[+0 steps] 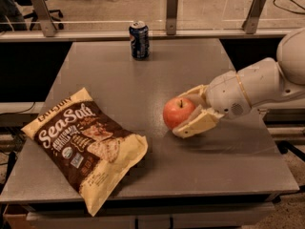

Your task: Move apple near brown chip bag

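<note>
The red-orange apple (177,112) with a short dark stem sits between the cream fingers of my gripper (188,111), just above the grey table (200,66) right of centre. The gripper is shut on the apple and reaches in from the right on a white arm. The brown chip bag (83,144), dark brown with cream-yellow ends and white "Sea Salt" lettering, lies flat at the table's front left. The apple is a short gap to the right of the bag's nearest corner.
A dark-blue soda can (139,40) stands upright at the table's far edge, centre. A rail with metal posts (172,11) runs behind the table. The bag's lower corner sticks out over the table's front edge.
</note>
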`<state>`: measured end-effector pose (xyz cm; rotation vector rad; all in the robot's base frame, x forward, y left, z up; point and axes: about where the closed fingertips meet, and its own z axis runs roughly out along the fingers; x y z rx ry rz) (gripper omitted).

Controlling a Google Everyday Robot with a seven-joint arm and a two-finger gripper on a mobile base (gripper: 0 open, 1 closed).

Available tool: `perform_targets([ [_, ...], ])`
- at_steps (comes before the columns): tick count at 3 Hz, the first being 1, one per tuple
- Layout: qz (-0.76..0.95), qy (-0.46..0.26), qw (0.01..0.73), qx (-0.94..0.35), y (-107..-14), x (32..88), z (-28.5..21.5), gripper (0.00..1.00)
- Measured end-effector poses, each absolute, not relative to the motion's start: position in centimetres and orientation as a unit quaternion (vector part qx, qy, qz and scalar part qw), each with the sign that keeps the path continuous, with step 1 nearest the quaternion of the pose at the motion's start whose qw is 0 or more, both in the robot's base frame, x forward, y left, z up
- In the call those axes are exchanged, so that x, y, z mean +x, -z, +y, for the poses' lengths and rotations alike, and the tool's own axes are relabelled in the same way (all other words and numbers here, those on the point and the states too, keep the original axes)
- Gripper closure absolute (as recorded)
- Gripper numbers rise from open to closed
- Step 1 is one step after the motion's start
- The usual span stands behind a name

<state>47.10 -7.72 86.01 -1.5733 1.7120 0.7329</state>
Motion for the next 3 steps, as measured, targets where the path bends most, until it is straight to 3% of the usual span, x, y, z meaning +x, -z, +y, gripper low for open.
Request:
perform_targets([
  [1,0.631,-0.297,0.313,-0.645,-85.3,44.5,-5.9,0.82],
  [2,0.603,-0.307,0.286,-0.678,-83.8,42.1,-4.0,0.53],
  [3,0.593,-0.304,0.282,-0.691,-83.3,41.6,-3.2,0.30],
])
